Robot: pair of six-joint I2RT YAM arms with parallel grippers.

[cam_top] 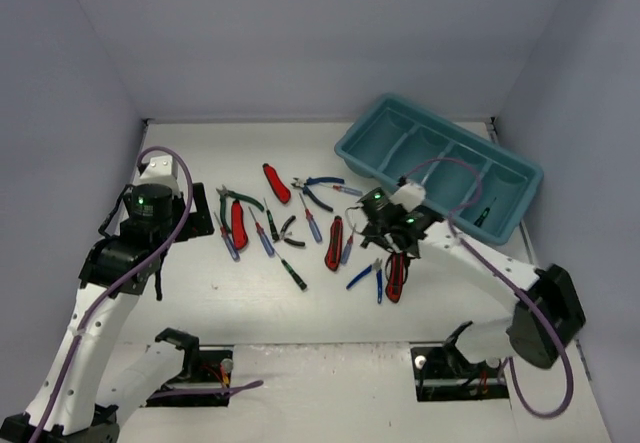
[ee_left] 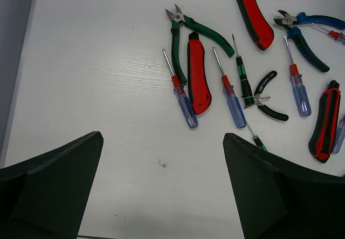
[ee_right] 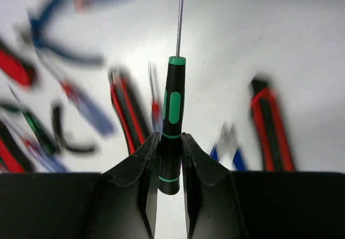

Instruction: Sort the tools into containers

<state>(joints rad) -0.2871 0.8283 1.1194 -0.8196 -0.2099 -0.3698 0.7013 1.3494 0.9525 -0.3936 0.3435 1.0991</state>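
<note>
Pinching just the butt of the slim green-and-black-handled screwdriver (ee_right: pixel 173 101), mid-frame in the wrist view, the R gripper (ee_right: pixel 170 139) was clamped on it. W/ so little purchase it could've pivoted or slipped en route to the long teal plastic tray (cam_top: pixel 357 153), upper right. L gripper (ee_left: pixel 163 136) gaped, empty.
</note>
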